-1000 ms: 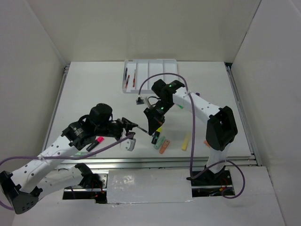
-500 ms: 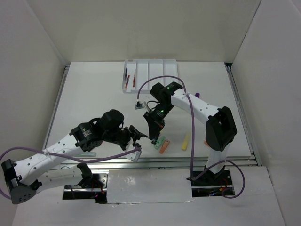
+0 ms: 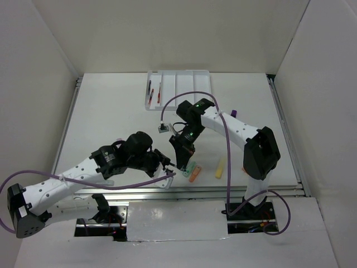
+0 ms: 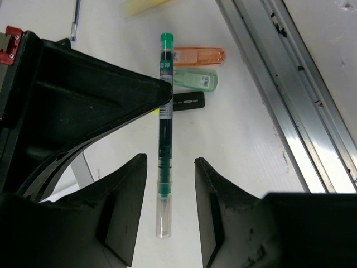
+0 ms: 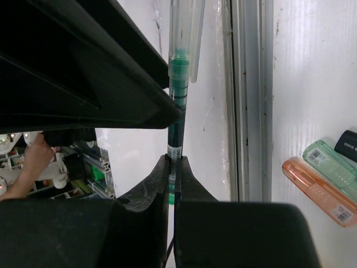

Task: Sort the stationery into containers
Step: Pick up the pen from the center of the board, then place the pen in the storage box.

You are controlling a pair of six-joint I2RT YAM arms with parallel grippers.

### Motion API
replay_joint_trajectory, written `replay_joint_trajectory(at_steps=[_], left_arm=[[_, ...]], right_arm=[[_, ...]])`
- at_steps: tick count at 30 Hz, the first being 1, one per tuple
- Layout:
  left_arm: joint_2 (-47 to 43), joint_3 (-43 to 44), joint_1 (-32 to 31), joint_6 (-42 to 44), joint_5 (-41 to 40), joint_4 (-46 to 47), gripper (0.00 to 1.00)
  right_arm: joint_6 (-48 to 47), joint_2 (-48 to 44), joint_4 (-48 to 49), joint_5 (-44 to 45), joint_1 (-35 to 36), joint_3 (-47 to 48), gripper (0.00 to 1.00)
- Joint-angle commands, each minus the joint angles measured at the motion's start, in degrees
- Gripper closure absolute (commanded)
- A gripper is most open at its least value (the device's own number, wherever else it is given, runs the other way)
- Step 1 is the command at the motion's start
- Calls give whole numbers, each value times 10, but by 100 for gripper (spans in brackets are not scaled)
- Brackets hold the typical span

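Observation:
A green pen (image 4: 165, 128) with a clear cap (image 4: 163, 218) hangs above the table. My right gripper (image 5: 172, 167) is shut on its far end. My left gripper (image 4: 170, 161) is open, its fingers either side of the cap end without touching it. In the top view both grippers meet near the table's front, left gripper (image 3: 169, 163) and right gripper (image 3: 181, 161). Below lie an orange marker (image 4: 198, 56), a green marker (image 4: 195, 79) and a black highlighter (image 4: 188, 100). The white tray (image 3: 178, 72) stands at the back with three pens (image 3: 149, 89) in its left compartment.
A yellow marker (image 3: 220, 168) lies right of the orange marker (image 3: 194, 175). A purple item (image 3: 233, 113) shows beside the right arm. The metal rail (image 4: 279, 84) runs along the table's front edge, close to both grippers. A blue pen (image 4: 74, 17) lies further back.
My left arm has swung right and forward until its open jaws straddle the pen. The right gripper has come slightly nearer with the pen still in it.

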Motion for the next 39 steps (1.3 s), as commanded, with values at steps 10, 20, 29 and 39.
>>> replay_joint_trajectory(at_steps=[10, 20, 29, 39], left_arm=[[16, -2, 23, -24, -14, 30, 59], [9, -8, 20, -30, -7, 18, 84], [-19, -19, 24, -108, 24, 20, 100], [218, 159, 311, -588, 123, 150, 100]], right_arm=[[-18, -12, -26, -24, 11, 14, 100], [-1, -18, -12, -20, 9, 11, 87], [76, -20, 24, 7, -188, 141, 53], [169, -152, 237, 204, -442, -6, 53]])
